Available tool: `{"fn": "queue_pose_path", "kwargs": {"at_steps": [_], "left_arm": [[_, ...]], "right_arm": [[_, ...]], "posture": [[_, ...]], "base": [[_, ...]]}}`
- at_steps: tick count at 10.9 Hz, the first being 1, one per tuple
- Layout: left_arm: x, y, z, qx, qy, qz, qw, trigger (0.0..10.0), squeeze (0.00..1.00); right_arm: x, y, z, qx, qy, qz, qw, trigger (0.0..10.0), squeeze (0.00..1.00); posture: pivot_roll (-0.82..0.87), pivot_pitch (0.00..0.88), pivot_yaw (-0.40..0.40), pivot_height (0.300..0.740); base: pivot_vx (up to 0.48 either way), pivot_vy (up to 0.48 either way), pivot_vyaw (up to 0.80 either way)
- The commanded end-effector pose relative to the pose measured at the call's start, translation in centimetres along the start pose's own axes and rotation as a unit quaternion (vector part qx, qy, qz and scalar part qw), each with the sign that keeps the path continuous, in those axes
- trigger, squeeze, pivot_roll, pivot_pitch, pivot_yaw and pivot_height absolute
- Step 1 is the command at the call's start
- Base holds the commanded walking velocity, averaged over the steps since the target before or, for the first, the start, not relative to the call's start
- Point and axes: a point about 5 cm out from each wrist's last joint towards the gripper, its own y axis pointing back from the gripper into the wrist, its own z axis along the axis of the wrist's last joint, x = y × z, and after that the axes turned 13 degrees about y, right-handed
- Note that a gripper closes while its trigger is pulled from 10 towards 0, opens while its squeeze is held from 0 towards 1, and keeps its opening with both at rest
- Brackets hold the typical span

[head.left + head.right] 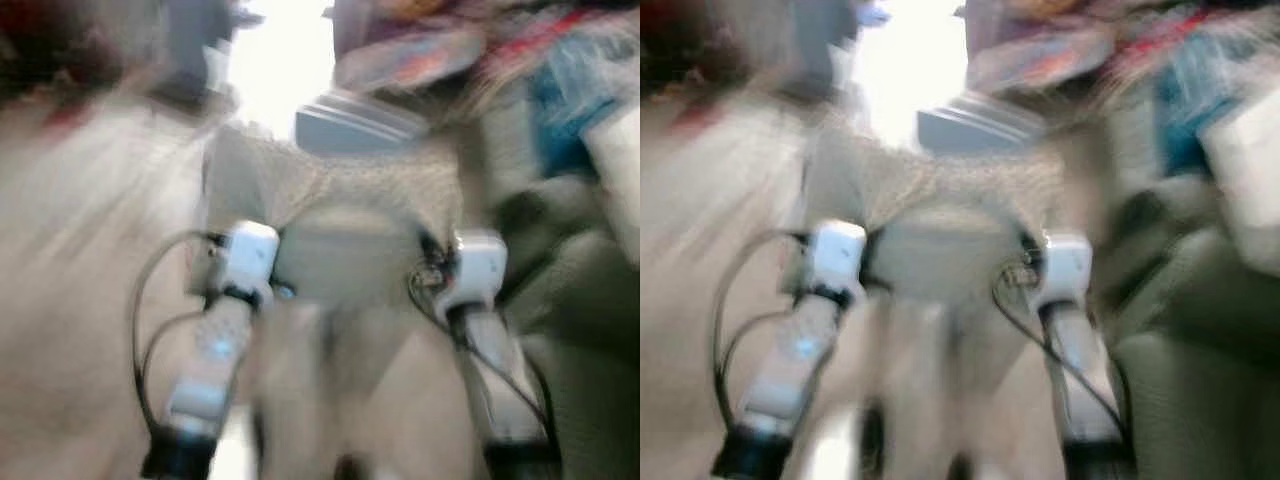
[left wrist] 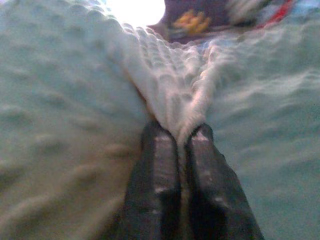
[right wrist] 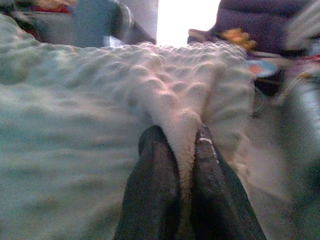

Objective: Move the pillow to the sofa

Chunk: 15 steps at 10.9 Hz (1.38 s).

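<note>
Both end effectors pinch the cream pillow point(image 1: 340, 215) and hold it up between the two arms, in front of the robot.

The head views are heavily blurred; the pillow, pale and bumpy in texture, hangs between the silver arms with its top edge up near a bright window glare; the left end effector point(image 2: 182, 137) has its two black fingers point(image 2: 157, 175) closed tight on a raised fold of the pillow's knobbly fabric; the right end effector point(image 3: 177, 135) likewise clamps a pinched ridge of the same fabric between its fingers point(image 3: 155, 175); a grey-green sofa point(image 1: 1200, 380) lies low on the robot's right, just beside the right arm; colourful clutter behind is too smeared to name.
</note>
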Motion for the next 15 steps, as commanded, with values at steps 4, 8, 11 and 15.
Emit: {"fn": "queue_pose_path", "kwargs": {"at_steps": [4,8,11,15], "left_arm": [[-0.1,-0.1,0.8,-0.014,0.011,-0.010,1.000,10.0,0.00],[-0.2,0.3,0.5,0.009,0.038,-0.031,0.999,10.0,0.00],[0.2,1.6,-0.7,0.040,0.041,-0.032,0.998,10.0,0.00],[0.0,1.6,-0.7,0.049,0.034,-0.048,0.997,10.0,0.00]], "right_arm": [[-0.9,0.8,-0.5,0.012,0.004,-0.019,1.000,10.0,0.00],[-1.2,1.3,-0.9,0.031,0.000,-0.027,0.999,10.0,0.00],[-2.4,2.9,-3.1,0.073,-0.002,-0.054,0.996,10.0,0.00],[-1.7,3.6,-3.6,0.086,-0.007,-0.054,0.995,10.0,0.00]], "posture": [[-0.04,0.124,-0.049,0.740],[-0.04,0.154,-0.046,0.740],[-0.02,0.147,-0.045,0.740],[-0.02,0.143,-0.037,0.740]], "base": [[0.000,0.000,0.00],[0.000,0.459,-0.20],[0.000,0.480,-0.80],[0.000,0.480,-0.80]]}}
